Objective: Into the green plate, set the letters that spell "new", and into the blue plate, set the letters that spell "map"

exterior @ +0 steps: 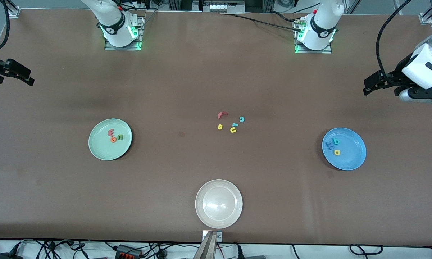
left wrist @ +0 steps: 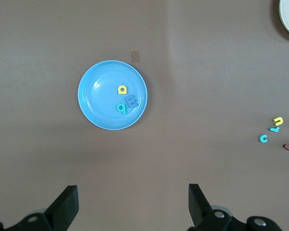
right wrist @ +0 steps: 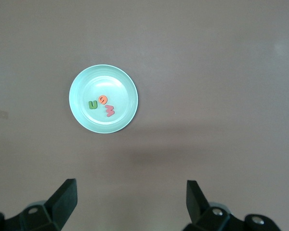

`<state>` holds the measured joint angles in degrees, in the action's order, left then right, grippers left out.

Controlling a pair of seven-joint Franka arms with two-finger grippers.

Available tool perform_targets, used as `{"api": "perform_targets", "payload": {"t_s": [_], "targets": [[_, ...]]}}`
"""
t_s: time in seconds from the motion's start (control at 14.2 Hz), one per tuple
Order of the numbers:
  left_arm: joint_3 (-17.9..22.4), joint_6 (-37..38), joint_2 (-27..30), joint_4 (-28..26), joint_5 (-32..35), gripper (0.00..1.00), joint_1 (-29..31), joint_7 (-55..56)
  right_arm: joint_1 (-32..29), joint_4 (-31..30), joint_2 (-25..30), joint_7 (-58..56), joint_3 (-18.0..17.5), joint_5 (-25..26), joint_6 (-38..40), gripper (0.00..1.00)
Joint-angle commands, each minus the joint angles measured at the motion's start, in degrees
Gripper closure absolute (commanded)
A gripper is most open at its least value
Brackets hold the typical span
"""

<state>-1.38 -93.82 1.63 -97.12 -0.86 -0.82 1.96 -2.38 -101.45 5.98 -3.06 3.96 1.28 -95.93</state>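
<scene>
The green plate [exterior: 104, 151] lies toward the right arm's end of the table and holds the dark green "n" [exterior: 119, 137], the orange "e" [exterior: 113, 140] and the red-pink "w" [exterior: 111, 133]. The blue plate [exterior: 352, 158] lies toward the left arm's end with the yellow "a" [exterior: 335, 141], the blue "m" [exterior: 328, 145] and the teal "p" [exterior: 336, 152] in it. My left gripper [left wrist: 133, 202] hangs open and empty, high over the table beside the blue plate [left wrist: 101, 106]. My right gripper [right wrist: 131, 199] is open and empty too, high beside the green plate [right wrist: 86, 86].
A cream-white plate [exterior: 201, 212] sits near the table's front edge, mid-table. Loose letters lie at the table's middle: a red "f" [exterior: 221, 115], a teal "c" [exterior: 241, 119], a yellow "s" [exterior: 219, 126], a yellow "u" [exterior: 233, 130].
</scene>
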Motion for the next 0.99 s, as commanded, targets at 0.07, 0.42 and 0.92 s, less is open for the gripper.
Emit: {"api": "perform_targets", "payload": {"t_s": [0.07, 0.42, 0.92], "targets": [[0.06, 1.36, -0.48, 1.58, -0.28, 0.00, -0.06, -0.90, -0.78, -1.56, 1.84, -1.07, -0.36, 0.75, 0.21, 0.00], [0.06, 1.54, -0.48, 1.58, -0.37, 0.00, 0.38, -1.78, -0.69, -1.82, 1.32, -0.89, -0.36, 0.75, -0.58, 0.00], [0.15, 1.45, -0.57, 1.58, -0.37, 0.00, 0.47, -1.87, -0.52, -1.82, 1.32, -0.98, -0.36, 0.75, -1.02, 0.00]]}}
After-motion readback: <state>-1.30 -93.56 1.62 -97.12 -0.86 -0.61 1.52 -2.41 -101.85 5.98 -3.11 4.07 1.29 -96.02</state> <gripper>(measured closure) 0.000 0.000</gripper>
